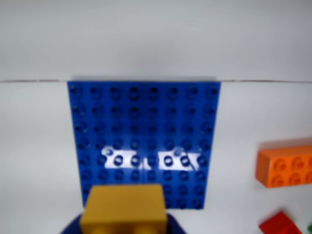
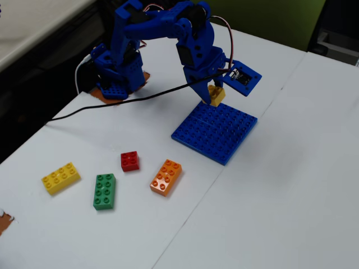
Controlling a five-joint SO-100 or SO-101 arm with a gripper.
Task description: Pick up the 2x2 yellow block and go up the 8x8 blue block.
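Yellow fills the bottom of the wrist view: the 2x2 yellow block (image 1: 123,208) sits clamped in the gripper (image 1: 124,222), hanging at the near edge of the 8x8 blue block (image 1: 144,141). Only dark blue slivers of the fingers show either side of the brick, and its lower part is cut off, so how deep the hold goes is hard to judge. The risk, as I read it, is a drop too close to that edge, leaving the brick half off the plate. Glare whitens a band of studs, which makes lining up harder. An orange brick (image 1: 285,167) and a red brick (image 1: 279,225) are clipped at the right.

From the fixed view, the gripper (image 2: 215,96) holds the brick (image 2: 216,94) above the plate's far corner (image 2: 216,132) on the white counter (image 2: 291,185). Whether brick and studs touch cannot be told. A tilted release could tip it off. The arm hides the jaws' inner faces.
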